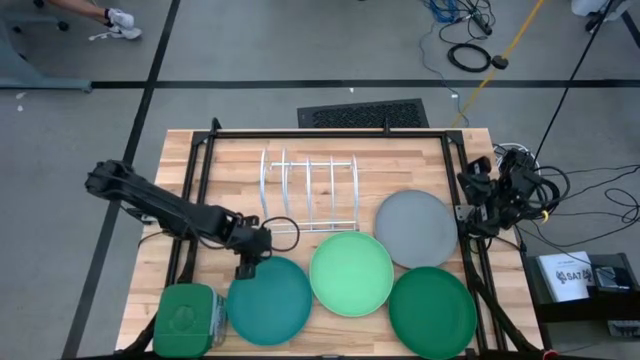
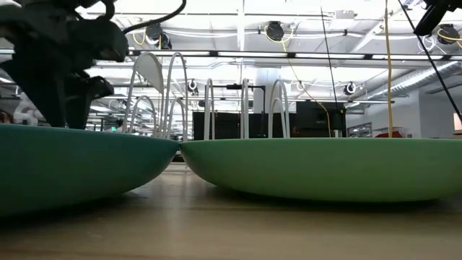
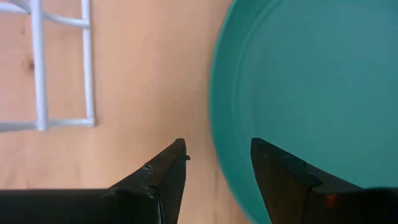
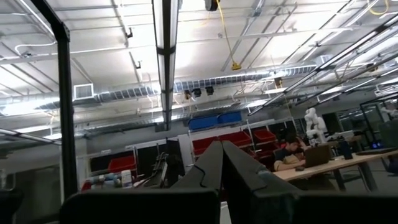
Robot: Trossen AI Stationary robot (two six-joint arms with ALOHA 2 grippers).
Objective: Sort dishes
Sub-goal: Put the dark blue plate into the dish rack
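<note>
No plate stands in the white wire rack [image 1: 308, 192] yet; all four lie on the table [image 1: 215, 165] below it, the left hand [image 1: 247, 268] open astride the teal plate [image 1: 270, 302] rim, the right hand [image 4: 222, 163] closed and parked aside.

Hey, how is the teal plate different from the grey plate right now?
The teal plate is blue-green; the grey plate is plain pale grey. The teal plate lies at the table's near edge beside the green container; the grey plate lies farther back, right of the wire rack. The left gripper, fingers open, hangs over the teal plate's rim; no gripper is at the grey plate. Both are round, look equal in size, and lie flat.
</note>
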